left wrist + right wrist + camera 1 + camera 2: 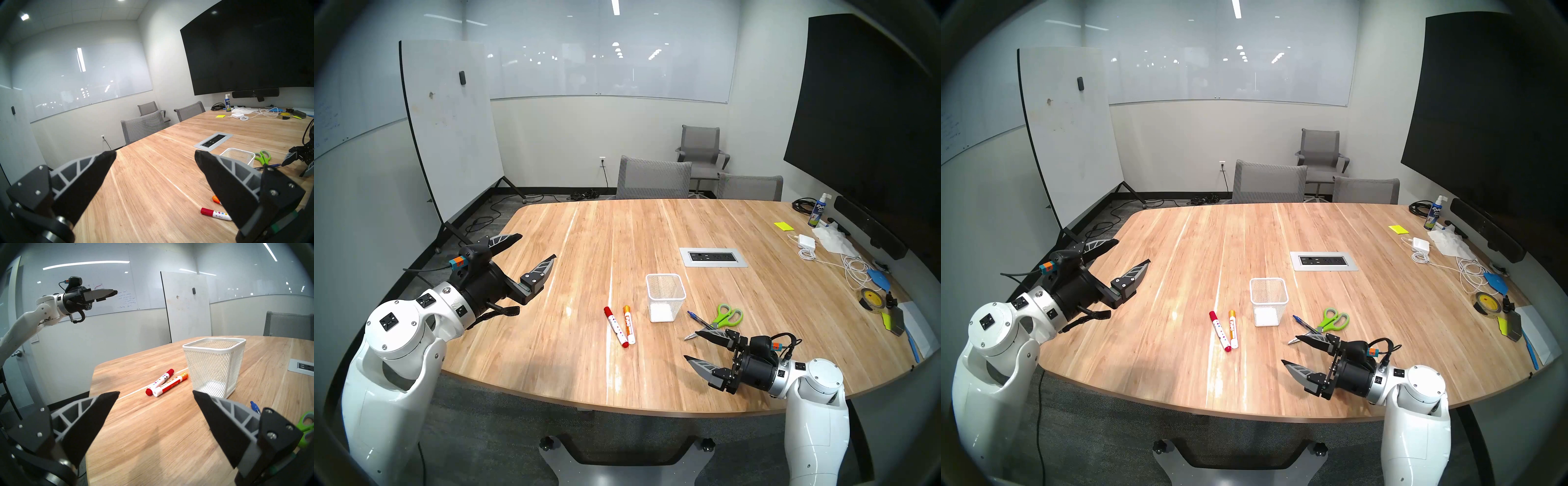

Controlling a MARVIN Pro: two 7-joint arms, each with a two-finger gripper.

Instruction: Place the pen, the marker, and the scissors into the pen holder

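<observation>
The right claw [690,346] stands wide open with nothing in it, level above the table [551,356]. The scissors [721,317] and pen [699,319] lie just beyond its far finger. The pen holder [666,302] stands ahead of it, the two markers [621,325] left of the holder. The left claw [536,246] is wide open too, empty, well apart from them all.

White arms [398,366], black wrists, grey-ribbed black fingers [539,271].
</observation>
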